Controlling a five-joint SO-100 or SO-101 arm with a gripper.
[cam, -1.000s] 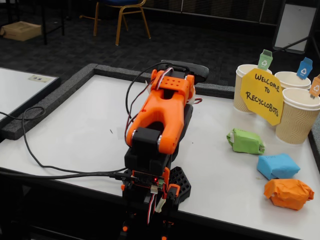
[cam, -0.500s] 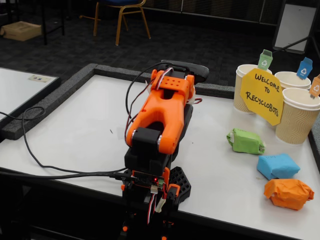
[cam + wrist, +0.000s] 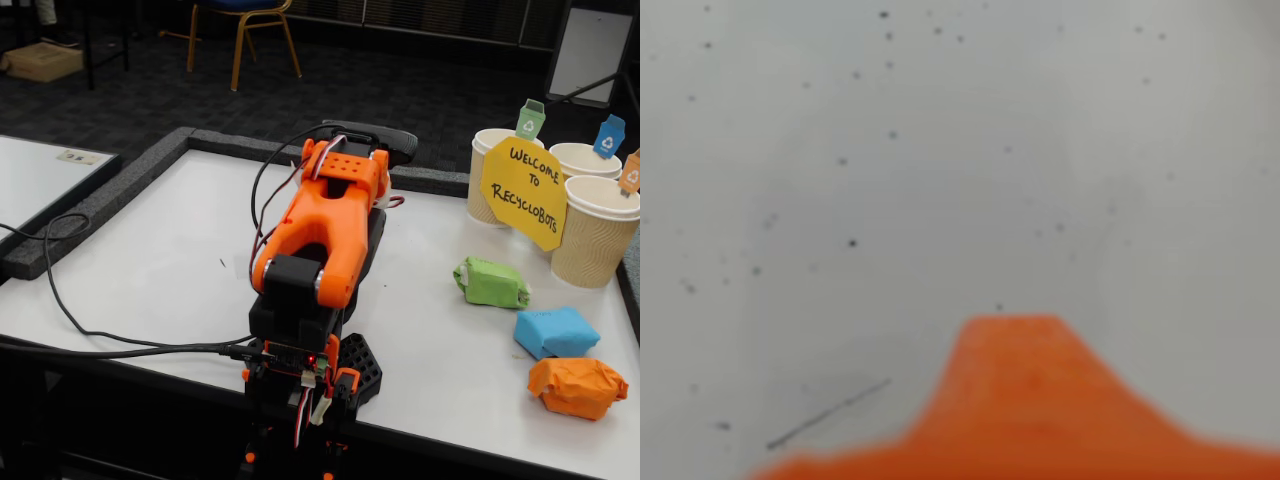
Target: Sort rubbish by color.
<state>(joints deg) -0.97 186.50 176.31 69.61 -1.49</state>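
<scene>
Green lump (image 3: 491, 282), blue lump (image 3: 556, 331), orange lump (image 3: 578, 387) lie loose in row along right side of desk (image 3: 150, 260), green farthest, orange nearest; likely staged within arm's reach, just near of three ribbed paper cups (image 3: 592, 232) with coloured tags and yellow sign (image 3: 523, 192); sorting not begun; orange arm (image 3: 325, 225) folded at desk centre, well apart from lumps; hand (image 3: 1010, 400) hidden under arm in fixed view, orange blur close above bare desk in wrist view; opening cannot be told, nothing seen held.
</scene>
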